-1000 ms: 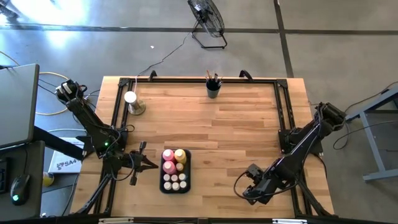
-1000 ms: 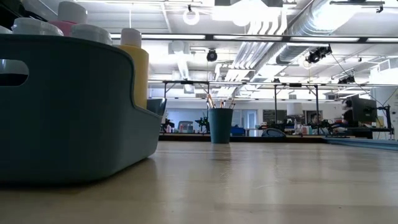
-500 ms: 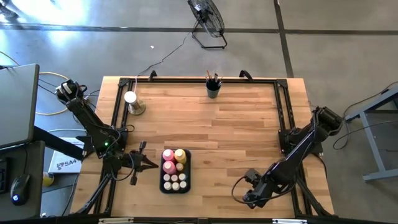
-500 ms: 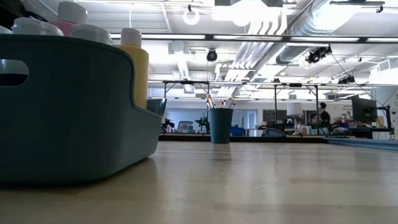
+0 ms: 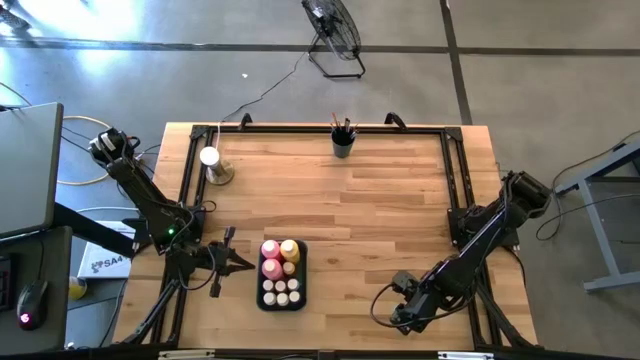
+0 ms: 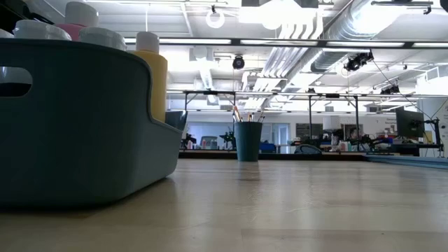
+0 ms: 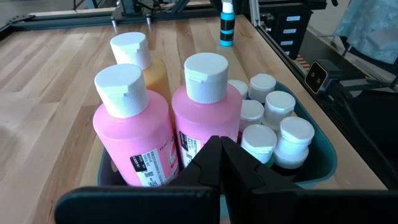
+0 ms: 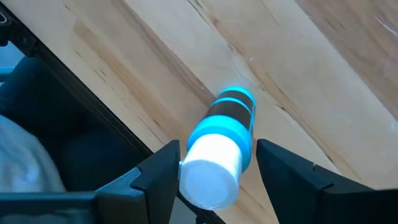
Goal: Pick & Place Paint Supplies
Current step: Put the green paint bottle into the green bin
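A dark bin (image 5: 282, 276) near the table's front left holds two pink squeeze bottles (image 7: 205, 112), a yellow one (image 7: 140, 59) and several small white-capped paint bottles (image 7: 273, 127). My left gripper (image 7: 217, 146) is shut just left of the bin, touching nothing. A small blue paint bottle (image 8: 221, 146) with a white cap and a dark band stands upright on the table near the front right. My right gripper (image 8: 217, 149) points down over it, open, one finger on each side of it. Brushes stand in a dark cup (image 5: 343, 141) at the far edge.
A white knob on a round tan base (image 5: 213, 166) stands at the far left. A dark frame (image 5: 455, 170) runs along the table's edges. Bare wood (image 5: 370, 220) lies between the bin, the cup and the right arm.
My right gripper has sunk a little over the blue bottle, shifting slightly toward the table's near edge, with its fingers staying apart. The left arm and the bin have kept still.
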Motion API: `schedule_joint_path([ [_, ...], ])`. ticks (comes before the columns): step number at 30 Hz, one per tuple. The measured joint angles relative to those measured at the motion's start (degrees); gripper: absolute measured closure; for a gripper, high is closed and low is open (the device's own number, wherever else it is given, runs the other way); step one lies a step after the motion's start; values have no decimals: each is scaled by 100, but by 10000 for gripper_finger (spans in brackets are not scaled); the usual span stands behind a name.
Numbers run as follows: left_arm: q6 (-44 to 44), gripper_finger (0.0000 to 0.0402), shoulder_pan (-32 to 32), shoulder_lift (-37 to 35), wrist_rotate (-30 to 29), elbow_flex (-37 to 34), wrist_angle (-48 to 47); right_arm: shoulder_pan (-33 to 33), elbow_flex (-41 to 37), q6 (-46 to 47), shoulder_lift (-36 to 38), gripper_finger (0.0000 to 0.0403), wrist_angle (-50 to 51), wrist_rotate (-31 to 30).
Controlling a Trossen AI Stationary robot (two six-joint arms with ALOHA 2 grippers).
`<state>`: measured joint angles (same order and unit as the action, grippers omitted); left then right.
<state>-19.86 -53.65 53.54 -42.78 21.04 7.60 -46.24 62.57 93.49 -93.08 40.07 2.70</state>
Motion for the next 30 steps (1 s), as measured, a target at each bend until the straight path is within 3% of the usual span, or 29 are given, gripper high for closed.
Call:
schedule_joint_path([
  [14,0,402,1,0,2,0,1,179,0,-226,0,225,23,524],
  [30,0,402,2,0,2,0,2,178,4,-295,4,250,17,440],
])
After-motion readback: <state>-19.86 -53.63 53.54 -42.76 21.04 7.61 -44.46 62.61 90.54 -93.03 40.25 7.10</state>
